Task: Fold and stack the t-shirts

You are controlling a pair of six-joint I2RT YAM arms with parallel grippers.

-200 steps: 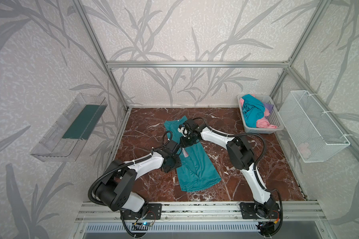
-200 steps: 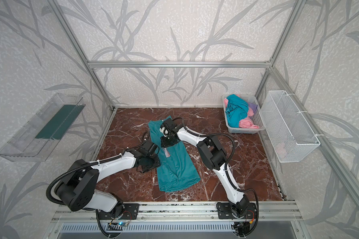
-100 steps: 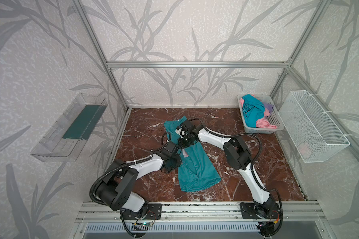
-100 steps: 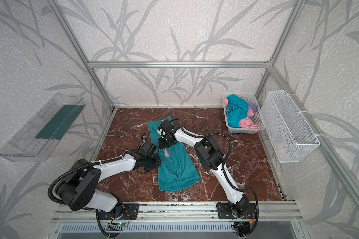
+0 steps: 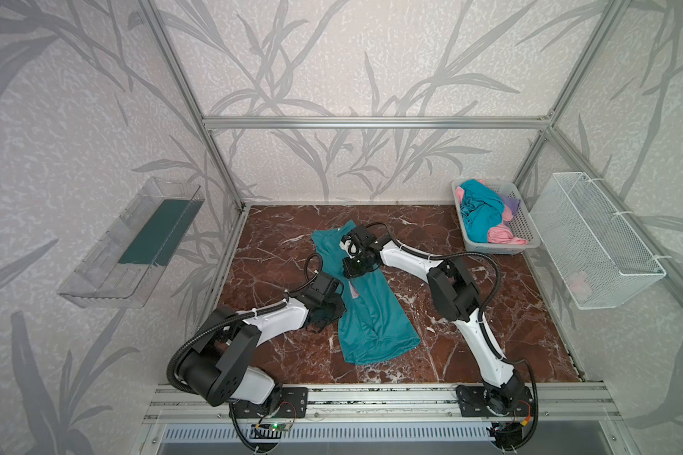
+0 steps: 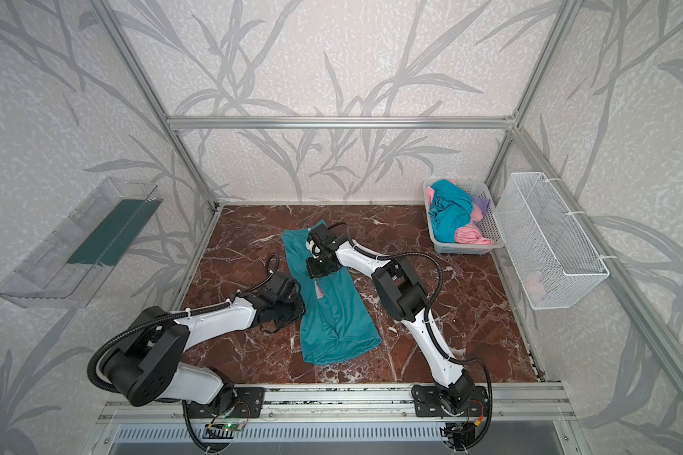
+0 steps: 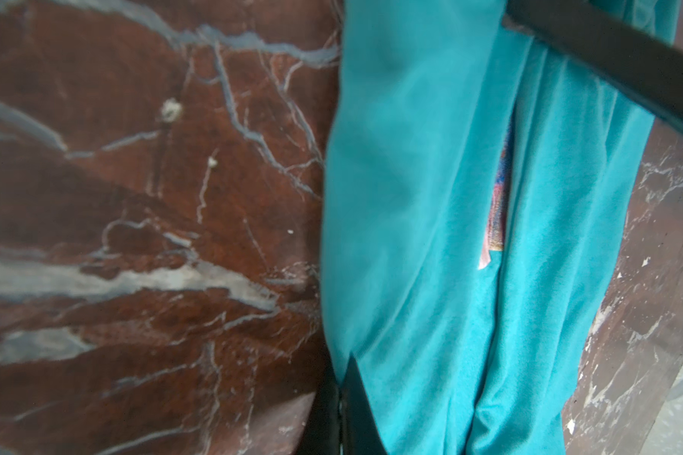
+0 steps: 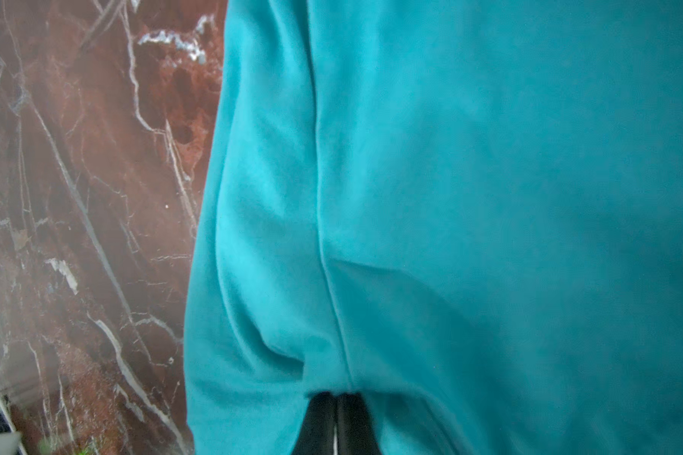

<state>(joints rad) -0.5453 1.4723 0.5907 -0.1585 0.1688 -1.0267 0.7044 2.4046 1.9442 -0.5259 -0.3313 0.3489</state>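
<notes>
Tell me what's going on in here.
Two robot arms are folding a teal shirt that lies in a long strip on the table. The left gripper is shut on the shirt's edge about midway along. The right gripper pinches it nearer the far end. Other shirts, teal, pink and lilac, lie crumpled in the basket at the far right corner. No folded stack is visible yet.

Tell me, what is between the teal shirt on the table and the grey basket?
In both top views only the right arm crosses between the teal shirt and the grey basket; the marble table there is otherwise bare.
</notes>
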